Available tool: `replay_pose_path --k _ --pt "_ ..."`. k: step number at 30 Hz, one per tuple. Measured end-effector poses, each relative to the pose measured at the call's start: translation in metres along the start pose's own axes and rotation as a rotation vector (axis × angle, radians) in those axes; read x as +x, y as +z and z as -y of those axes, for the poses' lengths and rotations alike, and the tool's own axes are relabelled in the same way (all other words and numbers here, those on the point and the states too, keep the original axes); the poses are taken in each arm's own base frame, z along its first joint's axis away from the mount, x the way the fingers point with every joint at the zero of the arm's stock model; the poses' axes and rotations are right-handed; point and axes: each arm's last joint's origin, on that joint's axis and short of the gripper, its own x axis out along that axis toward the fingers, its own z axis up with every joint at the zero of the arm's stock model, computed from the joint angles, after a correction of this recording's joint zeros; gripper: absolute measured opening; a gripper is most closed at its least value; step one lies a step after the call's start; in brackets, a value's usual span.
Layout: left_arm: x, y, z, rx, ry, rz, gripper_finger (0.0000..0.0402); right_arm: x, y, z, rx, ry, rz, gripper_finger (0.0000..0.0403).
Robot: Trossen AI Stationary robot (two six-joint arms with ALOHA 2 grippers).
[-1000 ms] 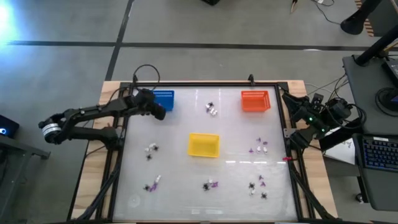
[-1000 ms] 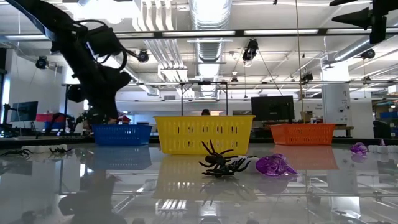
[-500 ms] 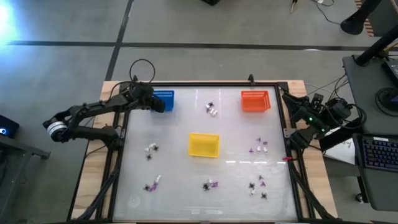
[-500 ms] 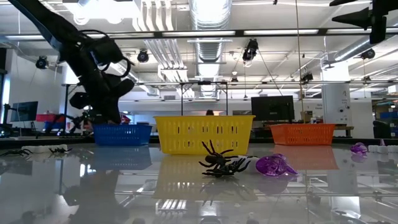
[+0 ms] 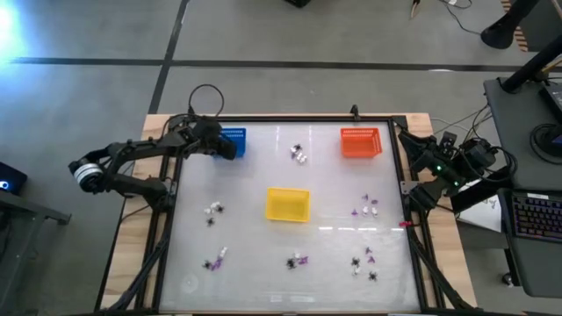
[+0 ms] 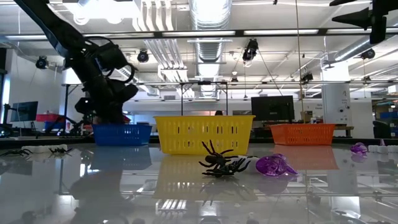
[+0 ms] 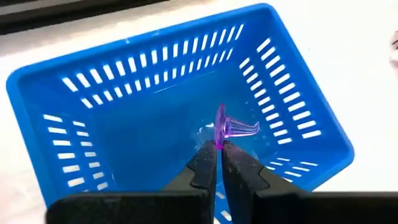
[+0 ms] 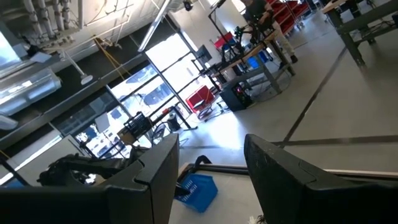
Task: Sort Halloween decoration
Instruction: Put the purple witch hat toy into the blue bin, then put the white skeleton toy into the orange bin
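The left arm reaches from the surface's left edge toward the far-left corner, elbow bent, with the left hand (image 5: 226,146) held above the blue basket (image 5: 234,136). In the low view the left hand (image 6: 102,115) points steeply down at the blue basket (image 6: 122,133). In the left wrist view the left hand (image 7: 217,147) has its fingers pressed nearly together, pinching a purple piece (image 7: 229,127) at its lower edge. The piece sits inside the blue basket (image 7: 74,93), above the basket floor; whether it touches the floor cannot be told. Its flat disc end stands upright at the fingertips, and its long axis runs sideways from the disc toward the basket's right wall, ending in a tapered stem.

The right arm waits folded off the surface's right edge, with the right hand (image 5: 420,162) near the far-right corner. In the right wrist view the right hand (image 8: 210,163) has its fingers partly open, aimed out at the room.

The remaining pieces lie scattered on the surface (image 5: 325,250) in small clusters of black, purple and white: one cluster (image 5: 299,154) between the blue and orange basket (image 5: 360,141), others around the yellow basket (image 5: 287,204) at centre. In the low view a black spider (image 6: 219,163) lies just beside a purple piece in front of the yellow basket (image 6: 204,133).
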Motion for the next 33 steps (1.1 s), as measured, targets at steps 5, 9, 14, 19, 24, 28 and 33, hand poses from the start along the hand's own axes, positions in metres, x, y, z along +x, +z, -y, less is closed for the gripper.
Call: replay_pose_path --k 5,9,14,19,24,28,33 --pt "-0.003 0.009 0.004 0.000 -0.011 0.023 0.0043 0.000 0.000 0.000 0.000 0.000 0.000 0.0176" --pt "-0.010 0.018 0.008 0.048 -0.002 0.006 0.0076 0.000 0.000 0.000 -0.008 0.000 0.000 0.0176" --pt "-0.032 0.037 0.016 0.196 0.035 -0.106 0.0097 0.000 0.000 0.000 -0.033 0.001 0.000 0.0176" --pt "-0.067 0.058 0.032 0.375 0.023 -0.185 0.0098 0.000 -0.001 0.000 -0.073 0.002 -0.002 0.0176" --pt "-0.100 0.061 0.051 0.463 -0.065 -0.177 0.0096 0.000 -0.008 0.001 -0.099 0.001 -0.027 0.0176" --pt "-0.120 0.050 0.061 0.487 -0.126 -0.141 0.0096 -0.001 -0.018 0.004 -0.083 -0.002 -0.063 0.0176" --pt "-0.139 0.034 0.075 0.494 -0.204 -0.118 0.0096 -0.002 -0.032 0.008 -0.044 0.056 -0.150 0.0176"
